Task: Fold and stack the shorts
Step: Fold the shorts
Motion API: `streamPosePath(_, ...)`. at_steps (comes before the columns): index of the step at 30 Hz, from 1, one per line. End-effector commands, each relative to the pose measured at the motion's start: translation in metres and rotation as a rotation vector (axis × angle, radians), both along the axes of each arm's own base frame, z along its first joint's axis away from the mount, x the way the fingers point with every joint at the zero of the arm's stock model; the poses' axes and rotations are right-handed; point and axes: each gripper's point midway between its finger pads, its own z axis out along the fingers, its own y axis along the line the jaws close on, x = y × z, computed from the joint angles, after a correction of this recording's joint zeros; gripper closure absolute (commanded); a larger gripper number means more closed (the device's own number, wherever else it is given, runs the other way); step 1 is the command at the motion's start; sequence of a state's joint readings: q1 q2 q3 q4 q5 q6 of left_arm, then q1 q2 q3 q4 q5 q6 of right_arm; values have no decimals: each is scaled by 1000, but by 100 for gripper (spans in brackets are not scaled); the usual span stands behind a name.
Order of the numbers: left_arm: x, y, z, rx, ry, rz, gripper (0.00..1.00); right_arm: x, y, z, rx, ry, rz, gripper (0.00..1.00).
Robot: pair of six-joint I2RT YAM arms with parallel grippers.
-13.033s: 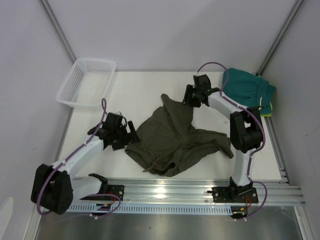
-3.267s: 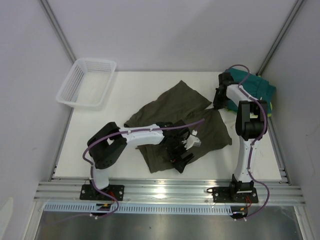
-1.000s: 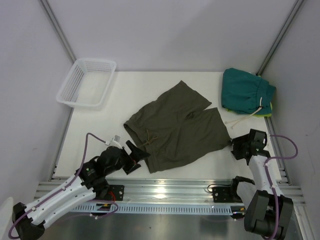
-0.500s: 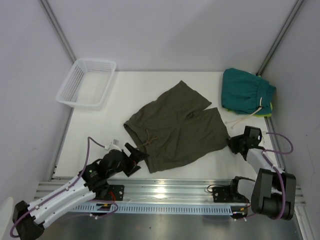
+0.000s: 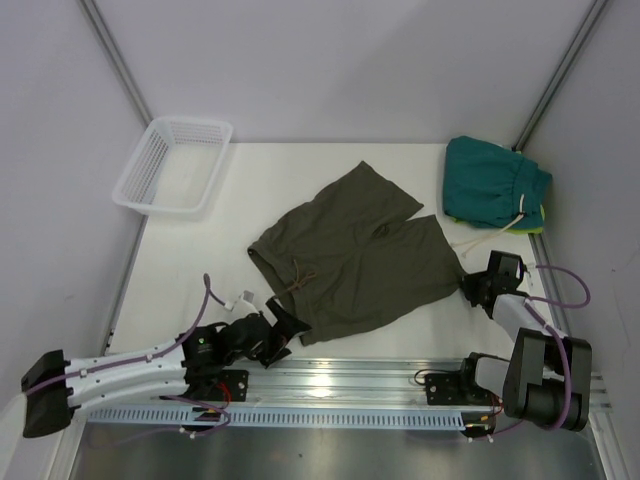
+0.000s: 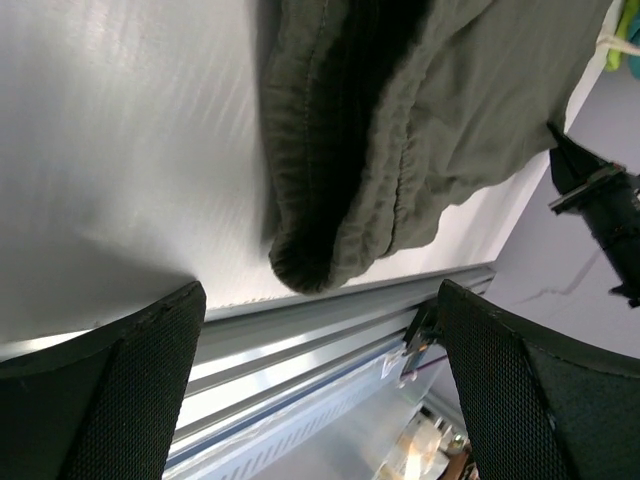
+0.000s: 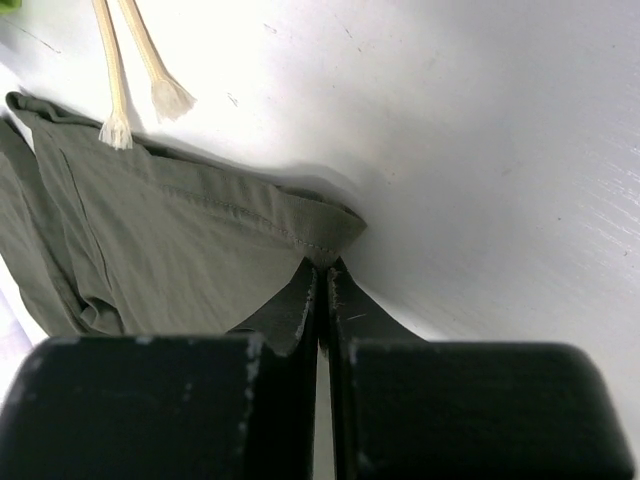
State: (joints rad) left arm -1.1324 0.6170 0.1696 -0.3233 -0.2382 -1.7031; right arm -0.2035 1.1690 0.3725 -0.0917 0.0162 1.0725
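Against half a second ago the left claw (image 5: 283, 333) has slid in along the near edge and now sits right at the waist corner of the shorts (image 5: 350, 250), its arm stretched low beside the rail (image 5: 350, 378). Its jaws stand wide, with the bunched waistband corner just ahead of them and centred in the gap, not yet between the pads. The right claw (image 5: 478, 290) has hardly shifted: it sits at the outer hem corner of the nearer leg, jaws pressed together, tips touching the hem edge. Whether any cloth is nipped there cannot be told. The shorts lie as before, spread flat, waist toward the left claw and legs toward the right one. The teal pair (image 5: 492, 180) is unmoved, folded, well beyond the right claw, and two pale cords (image 7: 135, 75) from it trail toward the hem just ahead of that claw.

The waist corner lies close to the table's (image 5: 190, 270) near edge, so the left claw has the rail just behind it and little room that way. Bare table opens on its outer side, toward the basket (image 5: 133, 190) far ahead. The right claw has a narrow bare strip on its outer side before the table edge
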Motion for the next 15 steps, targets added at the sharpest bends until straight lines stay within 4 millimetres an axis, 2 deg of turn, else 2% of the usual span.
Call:
streamPosePath(1,14,-15,16,-62,-20,95,1,16,-13,14,-47,-54,-30,100)
streamPosePath(5,23,-20,10,-61,-16,154,1,17,-11,15,-47,-57,-16,100)
streamPosePath(7,26,-23,6,-57,-19,165,7,16,-10,15,-49,-57,-6,100)
streamPosePath(15,19,-42,-6,-28,54,140,19,20,-11,19,-53,-66,3,100)
